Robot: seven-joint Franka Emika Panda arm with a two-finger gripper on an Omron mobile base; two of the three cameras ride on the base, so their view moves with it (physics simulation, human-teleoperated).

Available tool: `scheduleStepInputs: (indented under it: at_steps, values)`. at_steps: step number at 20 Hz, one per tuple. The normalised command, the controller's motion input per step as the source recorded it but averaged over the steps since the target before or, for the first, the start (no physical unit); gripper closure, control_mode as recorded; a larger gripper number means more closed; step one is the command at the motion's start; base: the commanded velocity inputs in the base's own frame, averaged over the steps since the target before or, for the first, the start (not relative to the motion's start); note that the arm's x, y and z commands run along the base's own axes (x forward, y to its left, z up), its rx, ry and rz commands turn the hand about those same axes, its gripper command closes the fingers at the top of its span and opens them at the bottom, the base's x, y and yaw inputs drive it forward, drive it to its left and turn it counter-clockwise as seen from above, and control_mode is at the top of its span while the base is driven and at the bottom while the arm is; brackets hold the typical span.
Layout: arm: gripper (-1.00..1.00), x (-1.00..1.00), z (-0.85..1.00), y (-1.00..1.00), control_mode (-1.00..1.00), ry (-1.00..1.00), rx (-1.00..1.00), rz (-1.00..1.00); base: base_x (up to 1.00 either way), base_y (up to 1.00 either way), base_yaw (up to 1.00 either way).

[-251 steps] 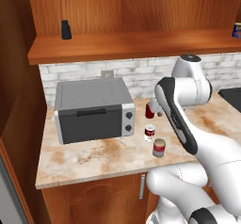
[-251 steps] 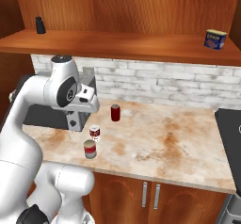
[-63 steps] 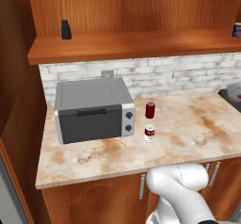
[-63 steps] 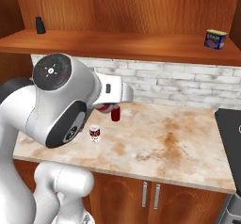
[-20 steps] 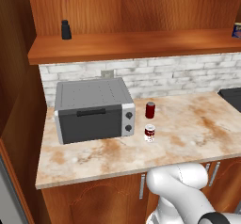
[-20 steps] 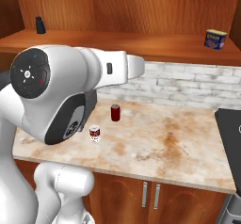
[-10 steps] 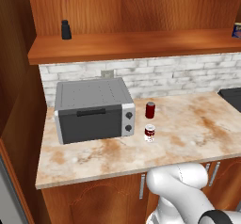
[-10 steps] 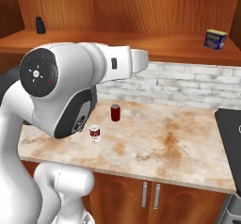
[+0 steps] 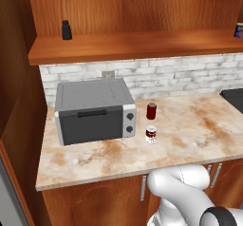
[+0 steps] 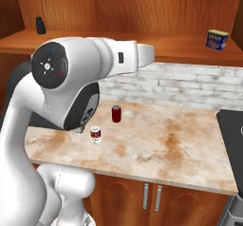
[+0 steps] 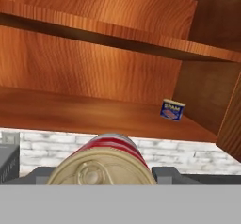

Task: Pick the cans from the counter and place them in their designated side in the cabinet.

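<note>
2 cans (image 9: 151,111) on counter (image 9: 199,125) | gripper (image 11: 101,173) grips third can (image 11: 106,159)

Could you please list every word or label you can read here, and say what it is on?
"SPAM": on the blue can on the shelf.
Blue can in the right base view: label too small to read.
Red-and-white can on the counter: label blurred, unreadable.
Toaster oven knobs: no legible markings.
</note>
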Motion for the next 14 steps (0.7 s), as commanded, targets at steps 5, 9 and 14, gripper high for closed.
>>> scheduleStepInputs:
  at_steps: [5,9,14]
  values:
    - [1.00,0.16,0.03,-0.11,-1.00,0.00,0.00,-0.02,0.00,0.00,0.00]
    - [1.00,0.17,0.00,-0.18,-1.00,0.00,0.00,-0.01,0.00,0.00,0.00]
    - [1.00,0.18,0.00,-0.16,-1.00,0.00,0.00,-0.01,0.00,0.00,0.00]
